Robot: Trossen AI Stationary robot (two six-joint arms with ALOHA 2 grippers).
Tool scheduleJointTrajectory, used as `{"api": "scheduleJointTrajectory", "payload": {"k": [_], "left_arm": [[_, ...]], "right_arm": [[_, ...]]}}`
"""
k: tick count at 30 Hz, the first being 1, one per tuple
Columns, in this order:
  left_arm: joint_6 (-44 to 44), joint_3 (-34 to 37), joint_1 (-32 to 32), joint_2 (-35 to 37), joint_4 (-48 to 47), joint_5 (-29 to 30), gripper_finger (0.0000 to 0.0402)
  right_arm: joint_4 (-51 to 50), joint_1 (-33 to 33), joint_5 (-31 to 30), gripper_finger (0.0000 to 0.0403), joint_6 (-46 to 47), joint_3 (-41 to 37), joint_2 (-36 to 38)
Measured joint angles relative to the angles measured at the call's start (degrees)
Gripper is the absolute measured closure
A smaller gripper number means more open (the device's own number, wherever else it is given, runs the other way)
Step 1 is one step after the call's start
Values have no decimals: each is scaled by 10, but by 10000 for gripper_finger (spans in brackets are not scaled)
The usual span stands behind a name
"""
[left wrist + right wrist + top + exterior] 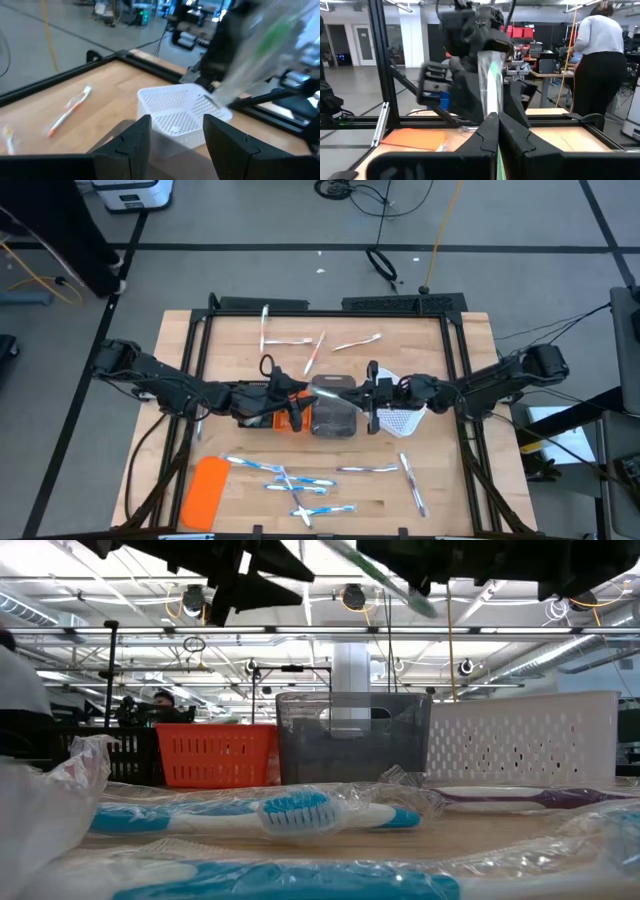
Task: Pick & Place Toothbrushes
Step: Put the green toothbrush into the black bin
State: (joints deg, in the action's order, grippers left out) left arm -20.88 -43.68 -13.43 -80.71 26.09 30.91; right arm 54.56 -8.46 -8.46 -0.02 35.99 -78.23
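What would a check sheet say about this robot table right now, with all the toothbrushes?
Surface: wooden table, black frame round it.
Job's things: wrapped toothbrushes lie scattered, a near group and a far group; one green toothbrush is pinched in the right gripper above the trays.
Clutter: orange slab; orange tray, grey tray, white tray mid-table.
Grippers: left gripper open, holding nothing, facing the white tray; right shut on the green toothbrush.
Cables: black cable and yellow cord on the floor.
Surroundings: workshop, person standing beyond the table.
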Motion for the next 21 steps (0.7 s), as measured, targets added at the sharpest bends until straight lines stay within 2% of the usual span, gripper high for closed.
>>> {"api": "scheduleJointTrajectory", "payload": {"k": [9,16,21], "left_arm": [[56,0,0,-16,76,-29,220],[52,0,2,-48,89,-31,220],[15,0,22,-70,104,-82,220]], "right_arm": [[-41,19,26,403,4,45,-30],[-67,17,28,403,12,50,-34],[-97,17,27,403,12,50,-29]]}}
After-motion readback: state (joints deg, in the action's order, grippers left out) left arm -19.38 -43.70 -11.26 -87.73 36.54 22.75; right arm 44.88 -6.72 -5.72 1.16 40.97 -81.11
